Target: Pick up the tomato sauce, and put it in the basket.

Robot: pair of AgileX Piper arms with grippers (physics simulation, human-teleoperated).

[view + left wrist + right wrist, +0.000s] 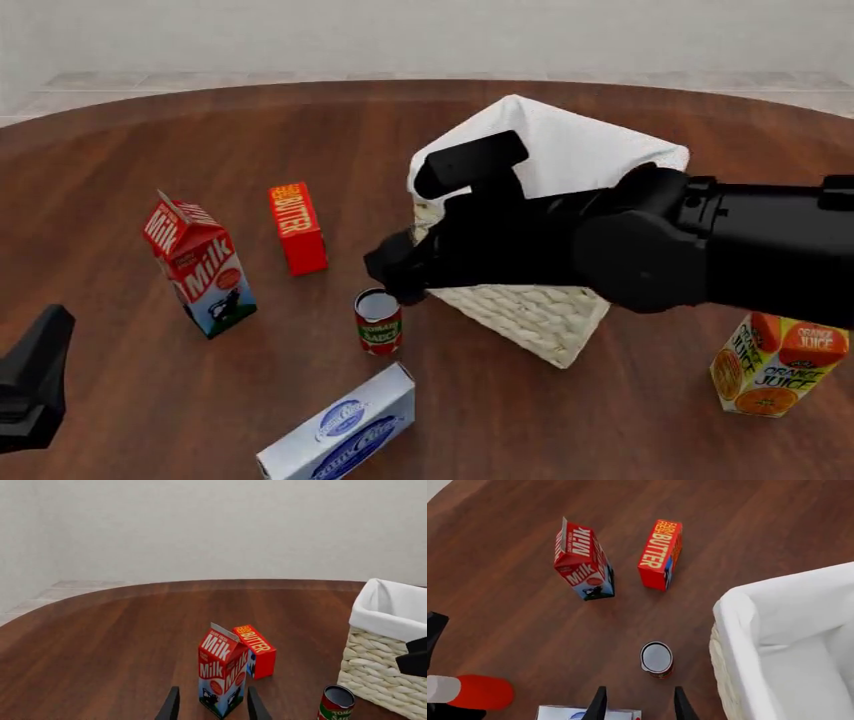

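With fingers spread, the right gripper [636,705] hangs above the upright tomato sauce [656,659] just beside the basket [740,630], apparently lining up a top-down grasp.

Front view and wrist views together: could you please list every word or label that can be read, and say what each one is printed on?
"Milk": tall red and white milk carton.
"BUTTER": small red butter box; smaller line above too small.
"ORANGE JUICE": orange and white juice carton.
"TOMA...": small red-labelled tomato sauce can, partly legible.
Blue oval logo on white and blue flat box: too blurred to read.
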